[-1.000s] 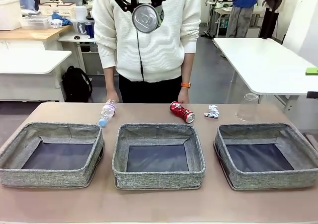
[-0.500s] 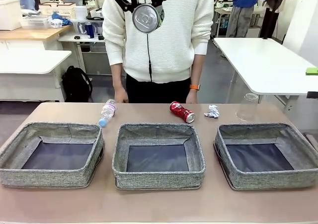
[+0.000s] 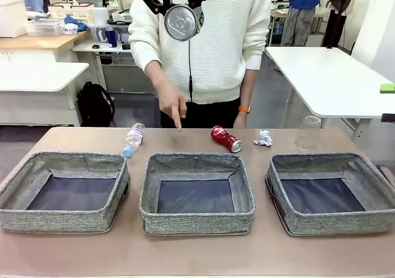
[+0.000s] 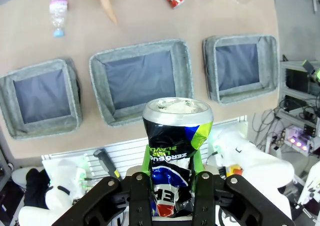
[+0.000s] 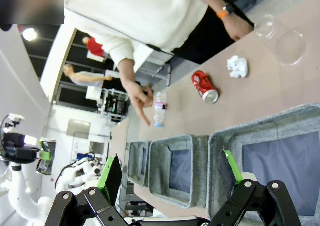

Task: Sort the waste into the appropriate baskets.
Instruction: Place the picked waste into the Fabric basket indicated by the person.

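My left claw clamps one dark can high above the counter; my right claw gapes empty. Three baskets line its near edge; one bottle, red can, wad and cup line the far edge.

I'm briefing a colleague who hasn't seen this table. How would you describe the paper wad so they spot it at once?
Look along the far edge of the table, beyond the gap between the middle basket and the right basket. There the paper wad lies between the red can and the clear cup. It alone is small, white and crumpled.
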`<state>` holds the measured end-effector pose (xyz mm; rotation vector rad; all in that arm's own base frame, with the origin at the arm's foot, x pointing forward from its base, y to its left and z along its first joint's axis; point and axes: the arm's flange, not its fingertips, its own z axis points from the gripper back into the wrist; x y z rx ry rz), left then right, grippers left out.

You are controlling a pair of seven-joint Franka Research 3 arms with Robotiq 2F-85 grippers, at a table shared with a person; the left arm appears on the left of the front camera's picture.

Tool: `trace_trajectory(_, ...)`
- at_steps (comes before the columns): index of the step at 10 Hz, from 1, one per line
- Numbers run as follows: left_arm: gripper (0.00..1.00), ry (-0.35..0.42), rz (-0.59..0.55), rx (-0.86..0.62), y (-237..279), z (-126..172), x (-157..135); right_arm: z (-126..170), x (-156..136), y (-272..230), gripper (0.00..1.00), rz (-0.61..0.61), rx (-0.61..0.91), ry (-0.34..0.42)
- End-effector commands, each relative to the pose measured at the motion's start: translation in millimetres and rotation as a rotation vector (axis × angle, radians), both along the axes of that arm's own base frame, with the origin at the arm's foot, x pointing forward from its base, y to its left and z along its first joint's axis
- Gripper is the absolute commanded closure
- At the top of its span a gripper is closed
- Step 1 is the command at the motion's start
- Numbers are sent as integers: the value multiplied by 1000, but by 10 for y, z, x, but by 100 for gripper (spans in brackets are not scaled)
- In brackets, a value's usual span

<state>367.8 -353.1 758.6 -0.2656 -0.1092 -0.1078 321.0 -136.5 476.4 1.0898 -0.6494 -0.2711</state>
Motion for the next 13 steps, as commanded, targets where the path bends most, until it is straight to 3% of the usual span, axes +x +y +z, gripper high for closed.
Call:
trace_trajectory(1, 67, -8, 7, 0, 31, 30, -14, -7, 39, -2, 0, 1, 5, -38)
trace_trajectory(10, 67, 0, 0, 0, 0, 0, 0, -7, 39, -2, 0, 1, 5, -38)
trace_trajectory(13, 67, -49, -33, -12, -115, -852, -755, -7, 39, -2, 0, 1, 5, -38)
